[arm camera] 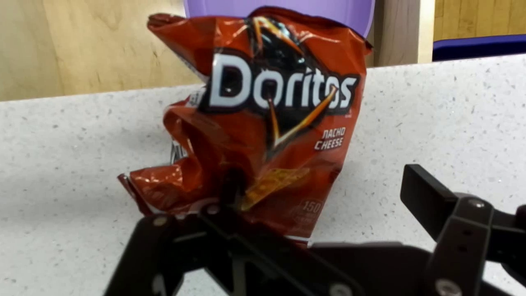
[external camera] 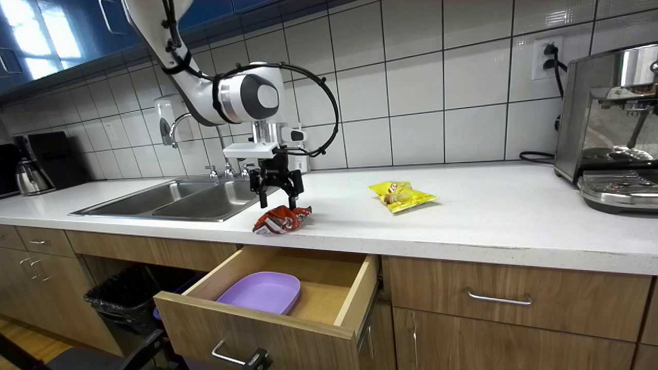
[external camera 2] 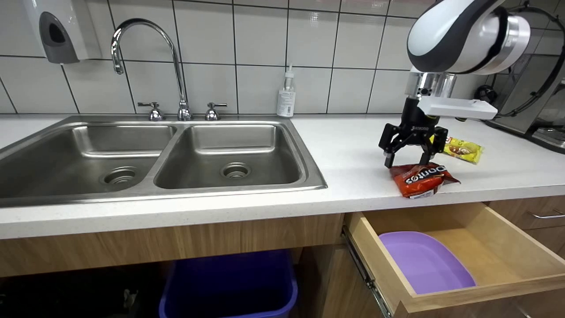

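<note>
In an exterior view, left of centre — gripper pointing straight down, with a red Doritos bag directly beneath on the counter, near the front edge. Fingertip on the frame's right at the bag's top. Yellow bag farther right, well apart.

In an exterior view, right part of the frame: red Doritos bag below the fingertips, reaching farther right than both.

In the wrist view: jaws spread wide, nothing gripped. Bulk of the bag above the fingertips, with only its right portion in the gap; long axis running top to bottom — roughly crosswise to the line between the fingers. At lower centre, one finger over the crumpled left part, touching or just above, hard to tell; at right, the other over counter, off the bag. Drawer at upper left.
</note>
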Available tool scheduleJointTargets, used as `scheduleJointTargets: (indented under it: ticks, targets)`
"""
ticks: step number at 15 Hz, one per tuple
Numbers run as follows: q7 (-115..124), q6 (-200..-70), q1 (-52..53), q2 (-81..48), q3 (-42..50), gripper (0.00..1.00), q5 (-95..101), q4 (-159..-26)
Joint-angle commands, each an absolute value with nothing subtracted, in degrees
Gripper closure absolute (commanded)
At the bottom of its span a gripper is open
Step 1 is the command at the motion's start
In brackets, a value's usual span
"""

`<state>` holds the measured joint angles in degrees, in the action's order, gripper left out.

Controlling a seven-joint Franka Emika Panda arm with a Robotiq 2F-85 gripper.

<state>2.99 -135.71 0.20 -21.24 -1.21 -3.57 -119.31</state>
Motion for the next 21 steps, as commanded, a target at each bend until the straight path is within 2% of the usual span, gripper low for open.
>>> scheduleJointTargets:
  ticks: [1, 21]
  targets:
    - [1.82, -133.24, 0.14, -21.12, -1.74, 0.00, -4.56, -118.64]
    - [1.73, -134.79, 0.57, -11.05, -2.17, 0.00, -4.89, -132.66]
